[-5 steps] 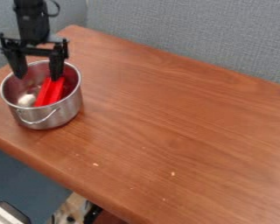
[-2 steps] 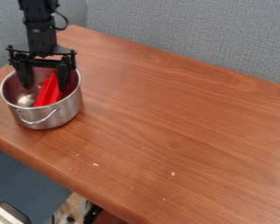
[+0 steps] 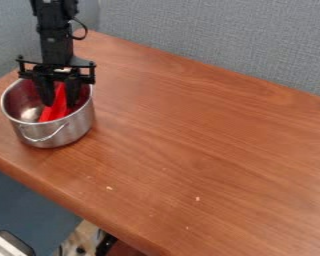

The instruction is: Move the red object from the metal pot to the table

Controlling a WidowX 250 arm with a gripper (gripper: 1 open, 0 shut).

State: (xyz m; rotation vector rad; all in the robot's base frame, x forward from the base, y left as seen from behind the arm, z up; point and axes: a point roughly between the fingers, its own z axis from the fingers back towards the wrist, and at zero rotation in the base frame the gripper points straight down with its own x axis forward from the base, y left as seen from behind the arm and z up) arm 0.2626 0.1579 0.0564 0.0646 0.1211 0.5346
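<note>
Only one camera here, so going off that — the black gripper [image 3: 59,92] has dropped lower and shifted right compared with the earlier frame, and its fingers now reach inside the metal pot [image 3: 52,120]. The red block [image 3: 53,104] is still in the pot, between or behind the fingers — can't tell if they're pinching it or just spread around it.

Legible texts, labels, brands, numbers or signs: none (the pot [image 3: 59,134], for one, shows plain metal on its visible side).
</note>
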